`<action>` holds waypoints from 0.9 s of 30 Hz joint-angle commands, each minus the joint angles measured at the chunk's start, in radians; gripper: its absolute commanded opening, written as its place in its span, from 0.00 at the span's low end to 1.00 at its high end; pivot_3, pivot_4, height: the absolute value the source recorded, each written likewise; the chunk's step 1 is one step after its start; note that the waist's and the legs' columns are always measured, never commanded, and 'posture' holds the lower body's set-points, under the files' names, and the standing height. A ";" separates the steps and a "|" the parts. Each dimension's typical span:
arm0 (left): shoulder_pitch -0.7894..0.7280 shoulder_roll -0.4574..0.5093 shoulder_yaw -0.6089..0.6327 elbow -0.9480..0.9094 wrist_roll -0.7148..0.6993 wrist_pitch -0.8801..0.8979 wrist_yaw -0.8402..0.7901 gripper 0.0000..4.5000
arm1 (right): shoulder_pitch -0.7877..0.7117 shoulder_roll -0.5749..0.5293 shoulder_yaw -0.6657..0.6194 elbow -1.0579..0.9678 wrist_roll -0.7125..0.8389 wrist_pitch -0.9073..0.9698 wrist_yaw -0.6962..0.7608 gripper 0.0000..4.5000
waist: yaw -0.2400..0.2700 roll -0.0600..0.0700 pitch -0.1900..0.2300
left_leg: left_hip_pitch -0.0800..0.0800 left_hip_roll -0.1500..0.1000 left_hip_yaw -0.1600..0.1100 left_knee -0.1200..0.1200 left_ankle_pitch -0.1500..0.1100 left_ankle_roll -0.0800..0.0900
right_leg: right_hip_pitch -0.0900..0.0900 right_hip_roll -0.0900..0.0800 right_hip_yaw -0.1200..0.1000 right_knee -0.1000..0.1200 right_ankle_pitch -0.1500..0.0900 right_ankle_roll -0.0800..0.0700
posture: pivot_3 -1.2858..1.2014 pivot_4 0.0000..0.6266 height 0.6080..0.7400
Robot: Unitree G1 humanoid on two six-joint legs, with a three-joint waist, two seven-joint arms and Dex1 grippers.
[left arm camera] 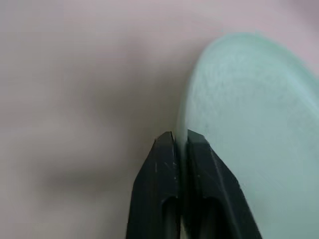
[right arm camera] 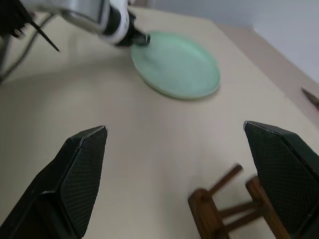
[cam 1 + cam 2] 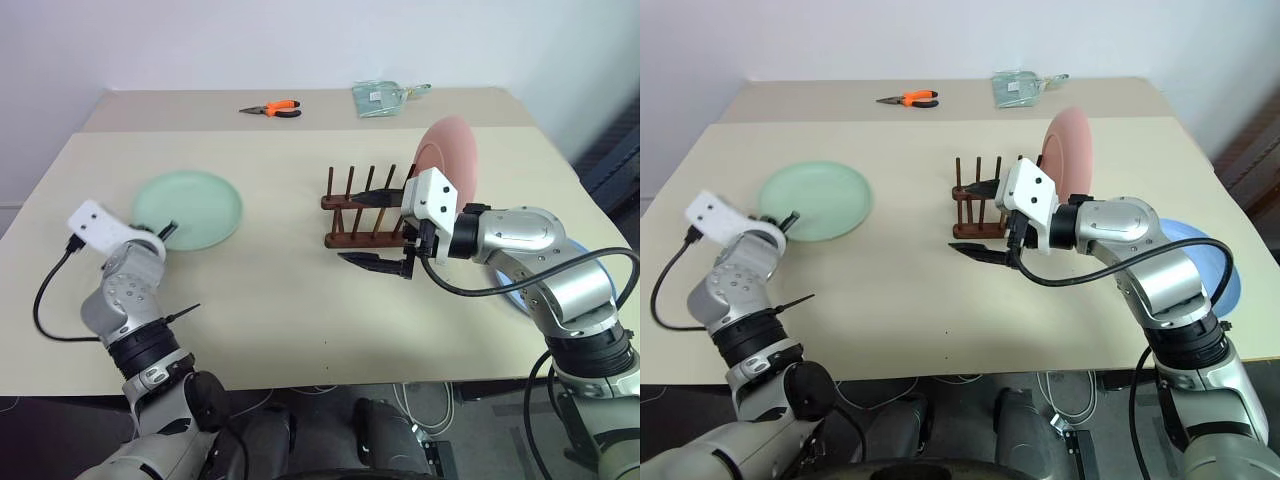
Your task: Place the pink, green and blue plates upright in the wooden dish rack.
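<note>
Beige tabletop (image 3: 300,290) under a plain white wall is hosting the action, with orange-handled pliers (image 3: 272,109) and a clear bag (image 3: 385,98) lying at the far edge, well out of play. Pink plate (image 3: 447,157) is standing upright at the right end of the wooden dish rack (image 3: 362,212), so that one looks done. Over on the left, the left gripper (image 1: 180,144) is pinching the near rim of the green plate (image 3: 188,208), fingers squeezed tight on the edge, while the plate is lying flat on the table, well apart from the rack. Right gripper (image 3: 982,218) is hovering just in front of the rack, its fingers spread wide and carrying nothing. Blue plate (image 3: 1208,262) is peeking out behind the right arm, lying near the table's right edge.

So the green plate's pickup looks like the step in hand. Next, I'd say, the left arm needs to lift that rim without it slipping, carry the plate across and hand it to the right gripper, which can drop it into a free slot beside the pink one.
</note>
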 commanded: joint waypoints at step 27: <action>-0.249 -0.118 -0.149 -0.312 -0.323 0.000 -0.063 0.34 | -0.211 0.054 0.124 0.343 -0.673 -0.610 -0.230 0.00 | -0.024 -0.004 0.003 | 0.000 0.000 0.001 -0.001 0.000 0.000 | -0.001 0.000 0.001 -0.001 0.000 0.000 | 0.52 0.24 1.00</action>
